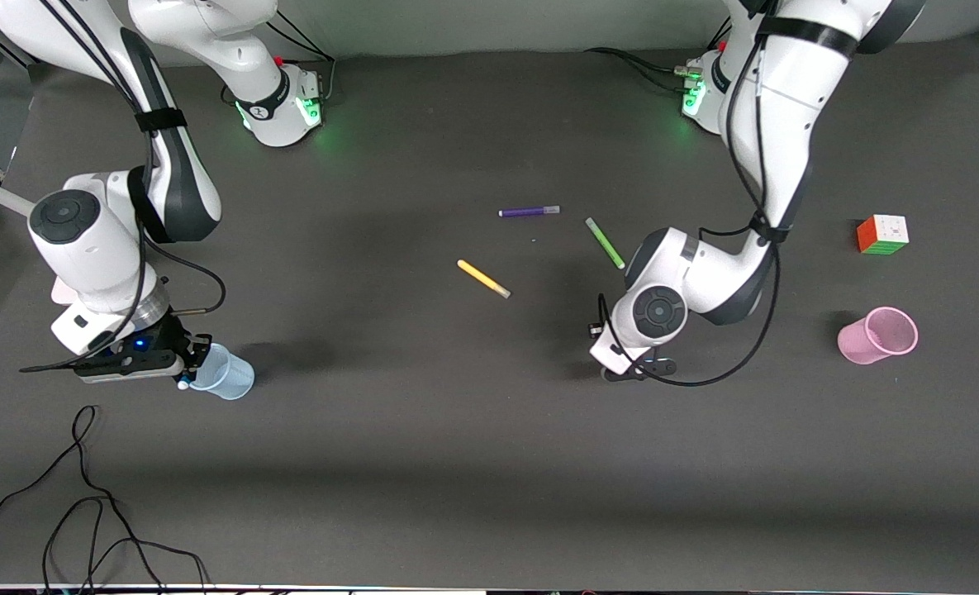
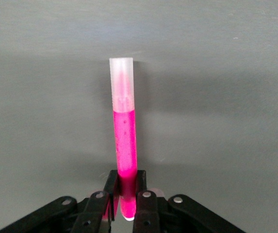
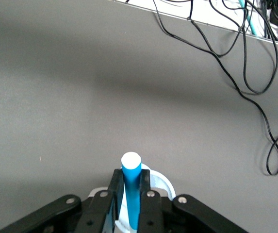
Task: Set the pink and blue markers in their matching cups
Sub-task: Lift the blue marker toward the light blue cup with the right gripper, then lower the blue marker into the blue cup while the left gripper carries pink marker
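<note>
A robotics lab: 2 white Franka arms bolted at the edge of a dark matte table [image 1: 423,463], their bases lit green. Loose black cables [image 1: 84,512] trail over the tabletop near the right claw [image 1: 182,364]. A puzzle cube [image 1: 882,235], pens and plastic cups serve as test props.

We see a dark grey worktop [image 1: 423,430] carrying a purple pen [image 1: 529,211], with a yellow pen [image 1: 483,278] at its seven o'clock, a green pen [image 1: 605,242], a puzzle cube [image 1: 882,234], a pink cup [image 1: 877,335], a blue cup [image 1: 223,373] and loose black cables [image 1: 84,504].
</note>
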